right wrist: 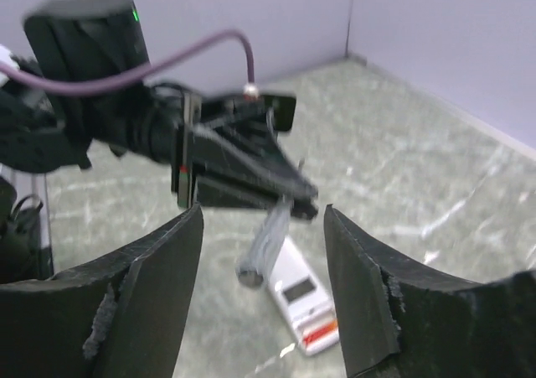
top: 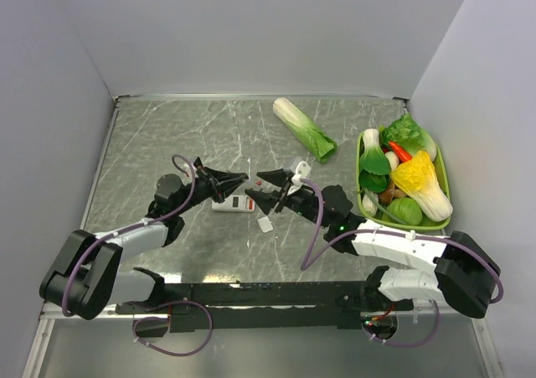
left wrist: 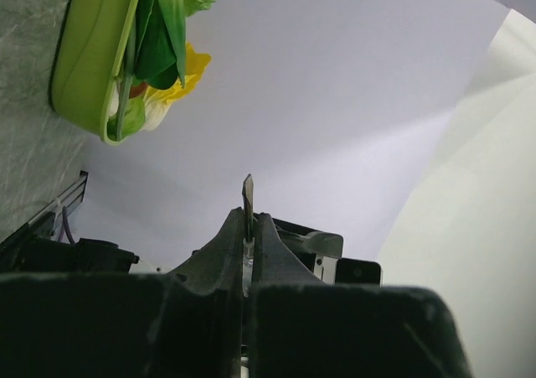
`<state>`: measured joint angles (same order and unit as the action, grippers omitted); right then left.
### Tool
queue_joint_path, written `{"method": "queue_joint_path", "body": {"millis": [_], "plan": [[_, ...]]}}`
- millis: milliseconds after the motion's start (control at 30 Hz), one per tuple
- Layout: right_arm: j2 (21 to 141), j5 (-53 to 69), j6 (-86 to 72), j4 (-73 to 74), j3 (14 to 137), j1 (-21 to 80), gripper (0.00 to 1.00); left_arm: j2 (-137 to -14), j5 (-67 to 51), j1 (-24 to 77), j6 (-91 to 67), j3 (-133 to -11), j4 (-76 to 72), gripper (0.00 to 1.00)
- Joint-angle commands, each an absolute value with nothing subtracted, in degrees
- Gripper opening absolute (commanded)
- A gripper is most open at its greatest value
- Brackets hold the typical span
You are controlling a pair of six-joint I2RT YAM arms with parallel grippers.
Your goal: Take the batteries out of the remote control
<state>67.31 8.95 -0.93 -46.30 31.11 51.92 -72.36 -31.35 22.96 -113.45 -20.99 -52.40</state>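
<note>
The white remote control [top: 234,204] lies flat on the marble table, its dark window and red battery facing up; it also shows in the right wrist view [right wrist: 303,301]. My left gripper [top: 241,178] hovers well above it, shut on a small greyish cylinder [right wrist: 266,242] that hangs from its tips; in the left wrist view this shows as a thin dark sliver [left wrist: 248,195] between the fingers. One red battery is visible in the remote. My right gripper [top: 261,187] is open and empty, facing the left gripper's tips, with the cylinder and remote framed between its fingers [right wrist: 151,294].
A tiny white cover piece [top: 265,224] lies on the table right of the remote. A napa cabbage [top: 303,128] lies at the back. A green basket [top: 445,185] of vegetables, with a red chili [top: 399,151], stands at the right; walls enclose the table.
</note>
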Motion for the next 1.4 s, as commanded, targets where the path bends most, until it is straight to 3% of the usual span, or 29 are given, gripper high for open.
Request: {"method": "queue_joint_path", "body": {"millis": [0,133,300,700,800,833,1000,1033,1067,1100,1233,1367], "plan": [[68.20,9.23,1.75,-54.14,33.04,53.34,0.62,-70.58,-30.15,23.20,-114.87,-21.45,-55.27,0.01],[69.34,8.26,2.46,-53.09,34.71,53.79,0.50,-70.66,-30.23,23.20,-116.01,-21.01,-56.60,0.01],[70.22,5.98,2.46,-56.07,33.14,54.32,0.61,-70.22,-29.62,23.20,-117.86,-19.34,-58.62,0.01],[73.83,3.25,4.74,-54.40,34.54,55.90,0.54,-67.94,-29.00,23.20,-117.69,-18.02,-58.01,0.01],[74.62,1.32,5.18,-56.59,34.11,56.60,0.39,-67.59,-29.71,23.29,-116.90,-18.37,-57.04,0.01],[74.79,0.80,5.19,-58.25,34.01,56.60,0.28,-67.24,-29.45,23.29,-116.98,-17.93,-57.13,0.01],[74.88,0.87,5.27,-61.87,33.49,56.95,0.09,-65.74,-29.09,23.29,-116.28,-16.70,-55.55,0.01],[74.88,1.40,5.45,-61.87,33.49,57.21,0.00,-65.66,-29.27,23.29,-115.84,-16.79,-54.94,0.01],[74.71,1.67,5.88,-61.27,33.57,57.30,0.00,-65.74,-30.31,23.29,-115.23,-16.87,-54.67,0.02],[74.18,2.02,6.24,-61.00,33.66,57.48,0.00,-65.92,-30.67,23.29,-114.09,-16.96,-54.32,0.06],[71.73,0.45,8.60,-55.30,34.54,57.48,0.00,-66.18,-33.39,23.29,-109.79,-18.62,-48.27,0.56],[67.95,-0.36,13.53,-46.08,34.89,54.85,0.00,-63.38,-33.31,23.20,-96.91,-22.14,-28.56,0.75]]}}
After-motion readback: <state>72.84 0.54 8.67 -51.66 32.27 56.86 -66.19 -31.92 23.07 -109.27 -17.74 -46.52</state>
